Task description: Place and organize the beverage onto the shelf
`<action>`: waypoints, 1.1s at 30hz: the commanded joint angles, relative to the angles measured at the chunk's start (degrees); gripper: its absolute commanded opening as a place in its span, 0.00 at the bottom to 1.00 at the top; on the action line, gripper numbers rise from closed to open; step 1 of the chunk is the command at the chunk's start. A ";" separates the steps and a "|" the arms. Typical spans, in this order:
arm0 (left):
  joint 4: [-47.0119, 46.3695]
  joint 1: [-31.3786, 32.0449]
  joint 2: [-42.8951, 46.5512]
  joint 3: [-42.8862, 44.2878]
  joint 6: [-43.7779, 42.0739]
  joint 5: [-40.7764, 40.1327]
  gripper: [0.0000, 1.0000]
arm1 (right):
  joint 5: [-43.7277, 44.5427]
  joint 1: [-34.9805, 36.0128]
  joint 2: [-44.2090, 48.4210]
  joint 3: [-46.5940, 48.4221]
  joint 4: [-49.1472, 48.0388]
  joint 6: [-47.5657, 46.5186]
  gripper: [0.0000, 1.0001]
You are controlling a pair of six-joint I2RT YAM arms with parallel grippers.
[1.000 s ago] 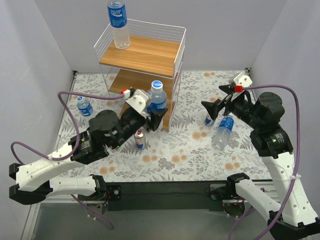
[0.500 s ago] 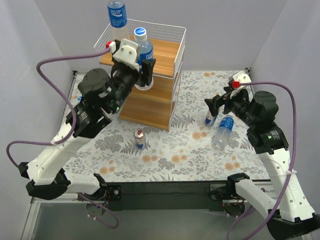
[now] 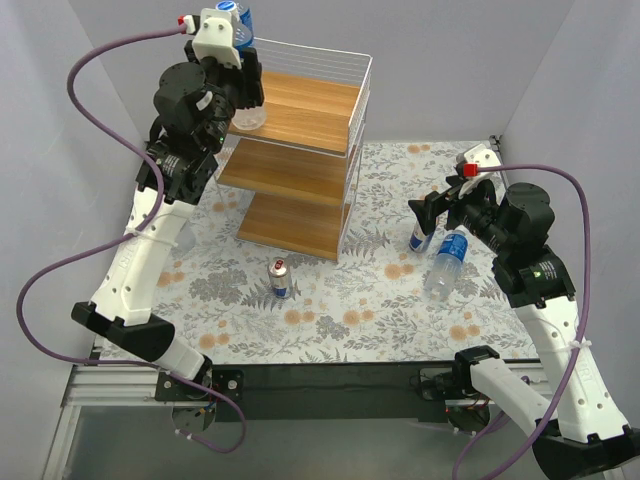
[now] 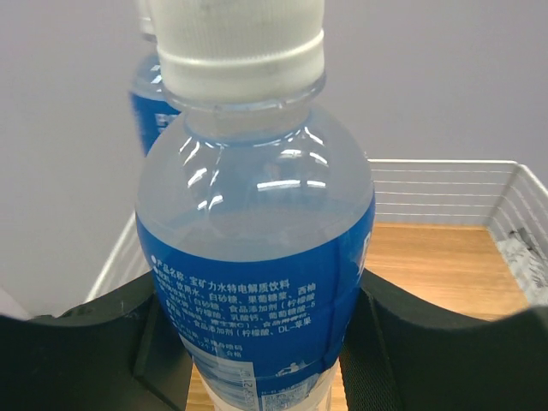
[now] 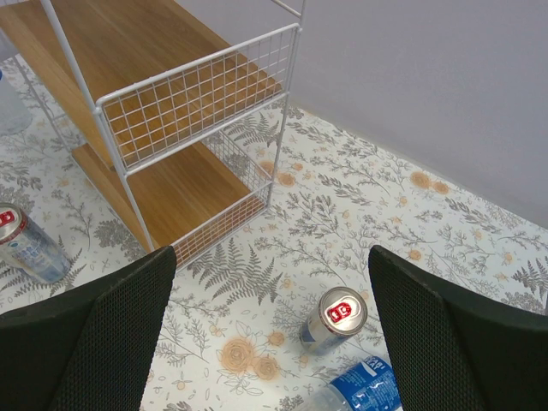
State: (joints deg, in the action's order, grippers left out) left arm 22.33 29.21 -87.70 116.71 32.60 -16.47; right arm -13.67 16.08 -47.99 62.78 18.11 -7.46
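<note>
The shelf [image 3: 300, 100] stands at the back left. My left gripper [image 3: 242, 82] is shut on a clear bottle with a blue label [image 4: 257, 248]. It holds the bottle upright over the top board's left end, where its clear base [image 3: 247, 118] shows. A second bottle [image 4: 152, 103] stands just behind it, and its top [image 3: 236, 14] shows in the top view. My right gripper [image 3: 422, 212] is open and empty above an upright can [image 5: 334, 318] and a lying bottle [image 5: 364, 390]. Another can [image 3: 280, 277] stands in front of the shelf.
Grey walls close the table on three sides. The shelf's middle board [image 3: 290, 172] and bottom board [image 3: 290, 225] are bare, and its wire side [image 5: 197, 103] faces my right gripper. My left arm [image 3: 150, 220] rises over the table's left side. The second can also shows in the right wrist view [image 5: 26, 244].
My left arm has lifted the bottle from in front of the shelf up to the top board's left end, beside the bottle there. The right arm has barely moved.
</note>
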 commanded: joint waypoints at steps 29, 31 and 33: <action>-8.00 -14.09 -2.21 1.68 4.67 12.34 0.29 | -2.76 -2.63 -1.32 0.23 -2.73 1.40 0.98; -7.83 -14.10 -2.12 1.51 4.32 12.08 0.41 | -2.76 -2.80 -1.67 0.32 -2.90 1.40 0.98; -7.65 -14.09 -1.86 1.33 3.88 12.07 0.49 | -3.20 -2.81 -1.93 0.23 -2.99 1.49 0.98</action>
State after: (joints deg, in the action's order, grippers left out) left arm 19.46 15.44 -91.50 116.62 37.19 -5.08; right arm -15.84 13.61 -49.78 62.76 17.87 -6.26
